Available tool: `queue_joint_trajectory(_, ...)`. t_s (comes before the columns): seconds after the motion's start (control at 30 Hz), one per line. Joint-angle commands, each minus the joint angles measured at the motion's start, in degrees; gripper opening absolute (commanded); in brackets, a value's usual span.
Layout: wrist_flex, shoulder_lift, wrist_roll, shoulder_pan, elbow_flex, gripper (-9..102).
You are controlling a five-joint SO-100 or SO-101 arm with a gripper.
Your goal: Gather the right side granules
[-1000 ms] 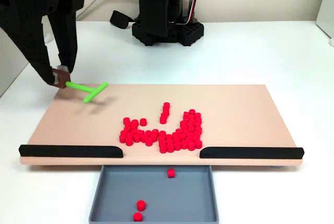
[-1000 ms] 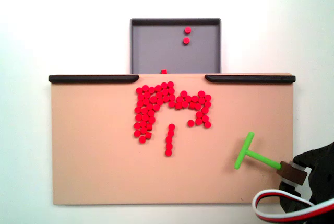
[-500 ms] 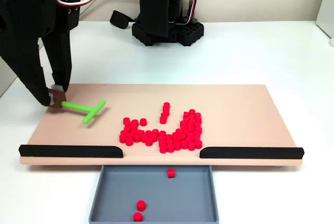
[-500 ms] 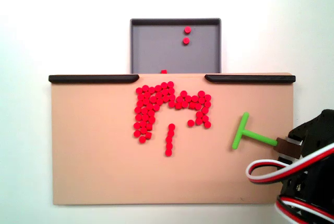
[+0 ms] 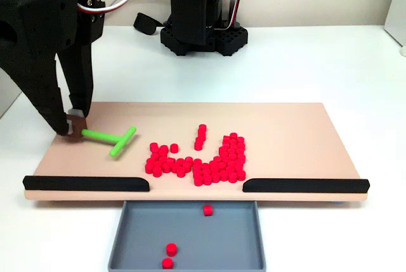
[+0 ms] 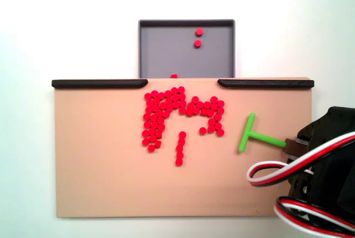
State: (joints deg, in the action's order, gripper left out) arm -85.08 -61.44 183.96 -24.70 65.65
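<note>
The gripper (image 5: 75,126) is clenched on the stem end of the green T-shaped stick (image 5: 113,139), holding it low over the tan board (image 5: 285,126) with its crossbar toward the granules (image 5: 203,158). In the top-down fixed view the stick (image 6: 254,136) lies just right of the red granules (image 6: 177,113), which sit bunched near the gap between the two black rails, with a few already in the grey tray (image 6: 166,55). To sweep well, I judge the crossbar should stay flat on the board and square to its travel, pushing slowly so the right-hand granules slide toward the main heap instead of slipping past the bar's ends.
</note>
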Motion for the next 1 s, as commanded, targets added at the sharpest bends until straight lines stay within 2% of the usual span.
queue_joint_trajectory(0.0,-0.3,0.3,4.1,-0.1,-2.9,0)
queue_joint_trajectory(0.97,-0.1,3.8,-0.8,3.6,-4.6,0)
